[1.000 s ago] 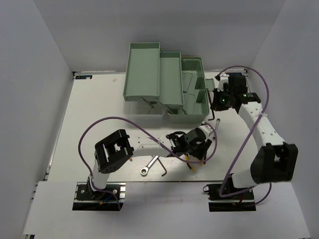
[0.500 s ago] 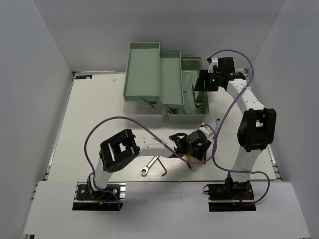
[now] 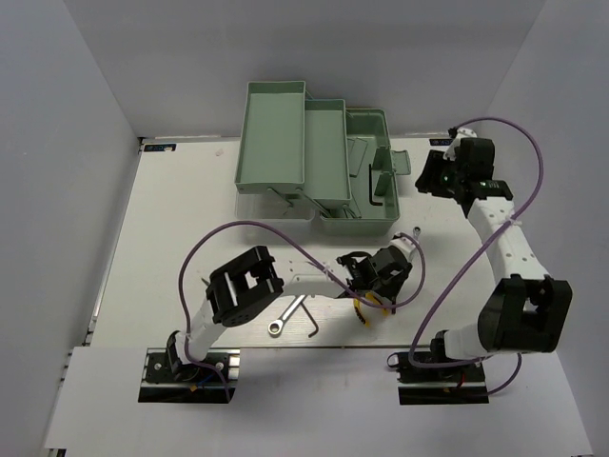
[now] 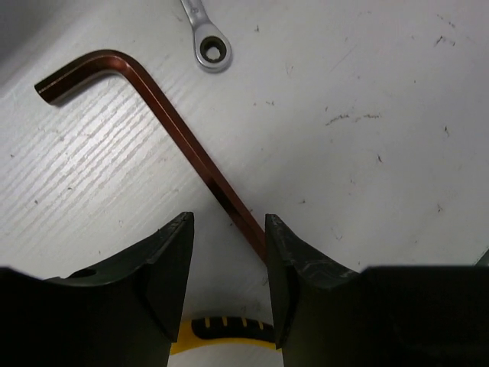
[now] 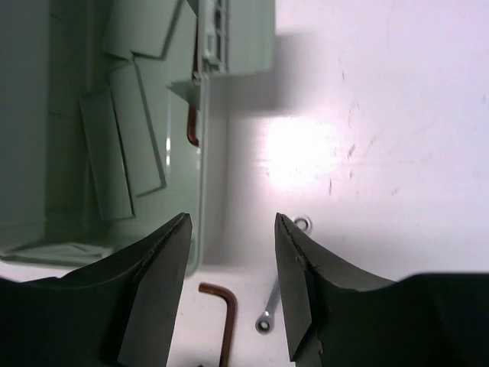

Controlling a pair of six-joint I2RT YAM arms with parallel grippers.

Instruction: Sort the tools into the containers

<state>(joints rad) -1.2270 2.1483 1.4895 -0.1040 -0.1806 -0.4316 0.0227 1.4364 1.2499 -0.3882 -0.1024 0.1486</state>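
Sorting seems barely begun: one dark L-shaped hex key (image 3: 371, 186) lies in the mint-green plastic toolbox (image 3: 271, 133), while a brown hex key (image 4: 187, 141), silver ratchet wrench (image 4: 210, 52) and yellow-handled pliers (image 4: 229, 335) lie on the desk (image 3: 171, 219), left fingers (image 4: 172, 267) and right fingers (image 5: 157, 283) spread, empty.

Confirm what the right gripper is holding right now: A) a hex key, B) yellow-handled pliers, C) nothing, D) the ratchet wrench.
C: the right gripper has its fingers apart, with a brown hex key and a silver wrench on the table showing between them; a dark hex key lies inside the toolbox.
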